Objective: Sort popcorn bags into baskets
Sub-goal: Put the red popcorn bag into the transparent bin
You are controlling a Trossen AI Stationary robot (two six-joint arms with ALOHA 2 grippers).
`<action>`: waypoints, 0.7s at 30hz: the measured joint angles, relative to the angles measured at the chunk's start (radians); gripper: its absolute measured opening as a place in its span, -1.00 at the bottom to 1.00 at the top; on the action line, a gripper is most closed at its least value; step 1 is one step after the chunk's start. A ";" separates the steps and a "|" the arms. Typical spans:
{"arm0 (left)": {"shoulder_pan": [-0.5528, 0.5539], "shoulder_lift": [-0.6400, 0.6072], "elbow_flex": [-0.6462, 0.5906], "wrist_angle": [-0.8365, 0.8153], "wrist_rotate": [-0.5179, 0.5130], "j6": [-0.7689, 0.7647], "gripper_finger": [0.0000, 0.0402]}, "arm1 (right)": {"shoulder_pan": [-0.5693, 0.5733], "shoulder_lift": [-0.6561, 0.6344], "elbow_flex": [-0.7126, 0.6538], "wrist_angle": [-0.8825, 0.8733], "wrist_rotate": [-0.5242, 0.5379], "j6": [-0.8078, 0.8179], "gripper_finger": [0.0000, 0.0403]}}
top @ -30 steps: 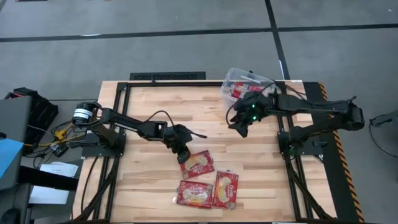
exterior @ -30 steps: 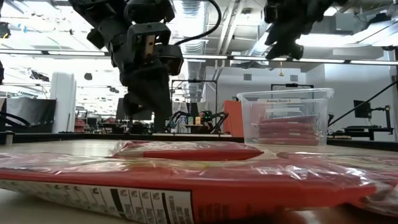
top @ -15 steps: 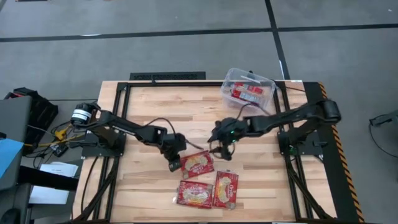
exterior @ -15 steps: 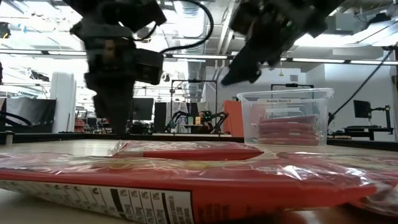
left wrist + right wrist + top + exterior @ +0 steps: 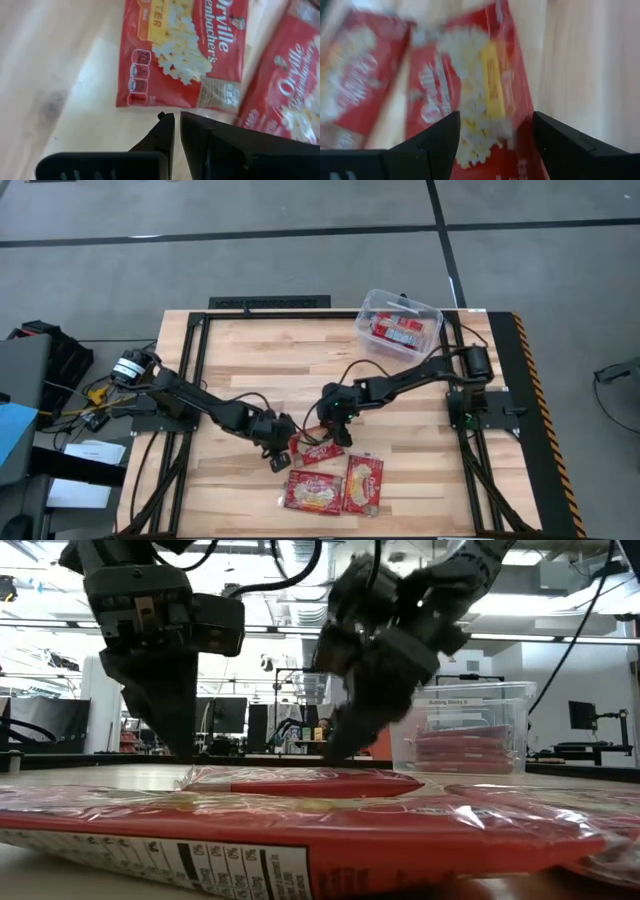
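The right arm has swung in from its spot a second ago, leaving the clear tub [image 5: 400, 326] at the far right corner to meet the left over the nearest packets. Closest to the surface's [image 5: 240, 360] front edge lie two popcorn bags side by side, one [image 5: 314, 491] beside the other [image 5: 364, 483]; just behind them sits a third bag [image 5: 318, 450], apparently the one being worked. The left hand [image 5: 176, 131], fingers nearly together and empty, hovers at its edge, perhaps to steady it. The right hand [image 5: 491, 131], fingers spread wide, straddles that bag from above, likely about to pinch it. Farther off, the tub already holds several red packets [image 5: 398, 332]; their count is unclear.
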 joint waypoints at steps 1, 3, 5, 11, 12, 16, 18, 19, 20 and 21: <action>-0.006 0.000 0.000 0.002 -0.022 -0.008 -0.91 | 0.000 0.011 0.002 -0.018 0.000 -0.006 0.34; -0.014 0.000 0.000 0.009 -0.056 -0.017 -0.91 | 0.000 0.029 0.013 -0.028 -0.003 -0.010 0.34; -0.019 0.003 0.000 0.040 -0.066 -0.018 -0.91 | -0.003 0.039 0.014 -0.028 -0.006 -0.010 0.34; -0.020 0.047 0.001 0.130 -0.055 -0.010 -0.91 | -0.021 0.038 0.015 -0.050 0.073 0.007 0.34; -0.019 0.056 0.000 0.132 -0.056 -0.010 -0.91 | -0.025 0.034 0.016 -0.068 0.105 0.011 0.34; -0.012 0.091 0.000 0.185 -0.041 -0.023 -0.91 | -0.054 0.031 0.018 -0.105 0.144 0.013 0.34; -0.004 0.101 0.002 0.209 -0.036 -0.015 -0.91 | -0.068 0.030 0.018 -0.113 0.144 0.014 0.34; -0.001 0.102 0.002 0.209 -0.038 -0.005 -0.91 | -0.073 0.030 0.018 -0.115 0.140 0.018 0.34; 0.006 0.105 0.001 0.206 -0.039 0.003 -0.91 | -0.079 0.029 0.018 -0.117 0.131 0.020 0.34; 0.012 0.111 0.001 0.207 -0.040 0.008 -0.91 | -0.085 0.023 0.017 -0.120 0.120 0.020 0.34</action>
